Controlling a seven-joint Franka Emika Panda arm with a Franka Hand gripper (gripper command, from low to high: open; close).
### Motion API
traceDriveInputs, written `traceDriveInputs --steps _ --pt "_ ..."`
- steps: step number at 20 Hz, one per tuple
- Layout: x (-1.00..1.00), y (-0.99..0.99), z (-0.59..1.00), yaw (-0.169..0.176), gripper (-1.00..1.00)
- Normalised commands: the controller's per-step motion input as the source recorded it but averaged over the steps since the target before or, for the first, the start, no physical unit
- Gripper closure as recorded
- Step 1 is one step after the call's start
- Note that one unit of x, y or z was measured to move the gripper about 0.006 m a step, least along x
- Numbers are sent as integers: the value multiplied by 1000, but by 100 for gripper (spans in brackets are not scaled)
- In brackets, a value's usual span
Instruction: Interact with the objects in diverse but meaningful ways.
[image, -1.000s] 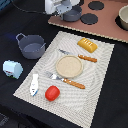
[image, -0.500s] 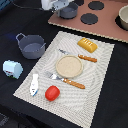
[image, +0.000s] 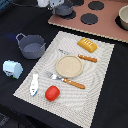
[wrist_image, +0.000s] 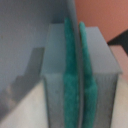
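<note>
The end effector (image: 56, 6) is hovering at the toy stove (image: 95, 20), its green pads (wrist_image: 70, 75) clenched on a thin grey rim (seemingly a small pot's), likely needing releasing next, while tomato (image: 52, 92) and bread loaf (image: 87, 45) are lying on the placemat (image: 100, 75).

The gripper (image: 59, 7) is staying at the far edge of the scene and drifting only slightly, toward the exterior view's left, between the earlier pictures and now. The grey thing under it is shifting along with it.
</note>
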Motion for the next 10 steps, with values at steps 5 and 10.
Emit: traceDriveInputs --steps 5,10 --pt "402 0 -135 -72 100" --pt "273 23 -92 -66 100"
